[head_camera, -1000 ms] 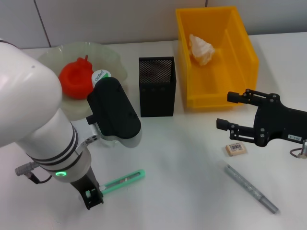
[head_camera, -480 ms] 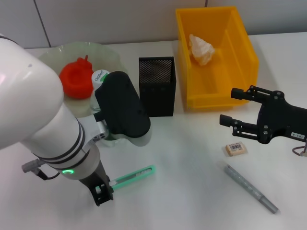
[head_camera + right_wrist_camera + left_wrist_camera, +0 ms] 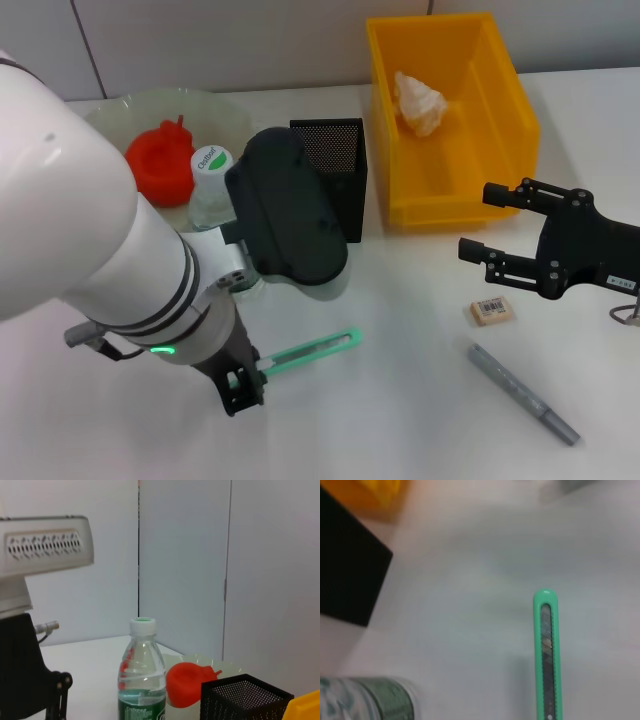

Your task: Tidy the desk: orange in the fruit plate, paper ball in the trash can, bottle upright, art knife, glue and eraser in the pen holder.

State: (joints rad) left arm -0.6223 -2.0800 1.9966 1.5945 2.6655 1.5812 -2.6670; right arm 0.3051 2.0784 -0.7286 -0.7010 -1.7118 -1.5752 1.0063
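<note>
While the left gripper (image 3: 243, 385) is clamped on one end of the green art knife (image 3: 305, 350) near the front edge of the desk (image 3: 400, 400), the knife's free end points toward the desk's middle, and the wrist view shows its slotted green body (image 3: 546, 655) over bare white surface. Behind that arm the bottle (image 3: 210, 185) stands upright with its white cap on top, just beside the pale fruit plate (image 3: 225, 115) at the back left corner, where a red-orange fruit (image 3: 160, 165) lies. Next to the bottle stands the black mesh pen holder (image 3: 330, 175), and beside that the yellow trash can (image 3: 500, 110) at the back edge holds the paper ball (image 3: 420, 100). Toward the right edge the right gripper (image 3: 495, 225) hovers with fingers spread, just above the eraser (image 3: 492, 311). A grey pen-like stick (image 3: 525, 395) lies near the front right corner
</note>
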